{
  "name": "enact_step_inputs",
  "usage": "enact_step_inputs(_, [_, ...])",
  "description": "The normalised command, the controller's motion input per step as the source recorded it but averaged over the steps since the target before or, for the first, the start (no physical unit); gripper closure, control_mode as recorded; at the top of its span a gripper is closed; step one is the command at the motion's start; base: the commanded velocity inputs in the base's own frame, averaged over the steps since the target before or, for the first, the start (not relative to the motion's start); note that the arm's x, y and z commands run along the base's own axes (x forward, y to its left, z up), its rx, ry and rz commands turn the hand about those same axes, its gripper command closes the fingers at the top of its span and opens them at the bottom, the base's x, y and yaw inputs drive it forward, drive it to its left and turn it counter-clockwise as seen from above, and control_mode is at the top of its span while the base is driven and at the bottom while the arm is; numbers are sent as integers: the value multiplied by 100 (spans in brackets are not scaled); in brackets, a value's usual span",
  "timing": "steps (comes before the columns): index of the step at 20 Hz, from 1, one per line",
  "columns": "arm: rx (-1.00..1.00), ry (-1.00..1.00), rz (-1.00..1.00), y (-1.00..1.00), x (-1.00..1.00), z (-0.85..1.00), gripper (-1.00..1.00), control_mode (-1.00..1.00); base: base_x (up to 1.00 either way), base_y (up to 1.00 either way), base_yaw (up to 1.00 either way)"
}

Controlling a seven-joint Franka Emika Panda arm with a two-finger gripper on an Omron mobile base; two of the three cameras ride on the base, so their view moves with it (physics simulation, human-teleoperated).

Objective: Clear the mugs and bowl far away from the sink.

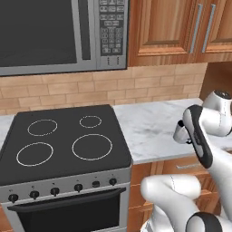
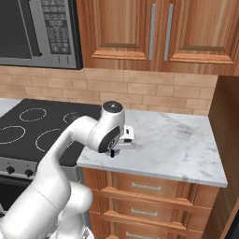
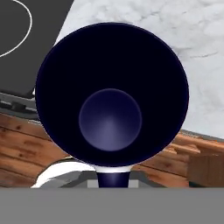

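The dark blue mug (image 3: pixel 111 94) sits right under the hand camera, and I look straight down into its dark blue inside. Its dark blue handle (image 3: pixel 113 177) points toward the bottom of the hand view. My gripper (image 2: pixel 113 151) hangs over the front edge of the marble counter (image 2: pixel 177 140), just right of the stove, and appears shut on this mug; the mug hides the fingers. The black mug, the red bowl and the sink are out of view.
A black stovetop (image 1: pixel 63 140) with ring marks lies left of the counter, with oven knobs (image 1: pixel 54 191) below. A microwave (image 1: pixel 54 31) and wooden cabinets (image 2: pixel 154 32) hang above. A wooden side wall (image 2: pixel 226 140) closes the counter's right end. Drawers (image 2: pixel 149 191) lie below.
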Motion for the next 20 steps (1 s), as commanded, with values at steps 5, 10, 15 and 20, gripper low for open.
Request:
enact_step_inputs(5, [0, -2, 17, 90, 100, 0, 100, -100, 0, 0, 0])
enact_step_inputs(10, [-3, 0, 8, 64, 100, -20, 100, -100, 0, 0, 0])
enact_step_inputs(15, [-11, 0, 1, 60, 87, -45, 100, -100, 0, 0, 0])
enact_step_inputs(20, [-9, 2, -2, -1, 61, -37, 100, -100, 0, 0, 0])
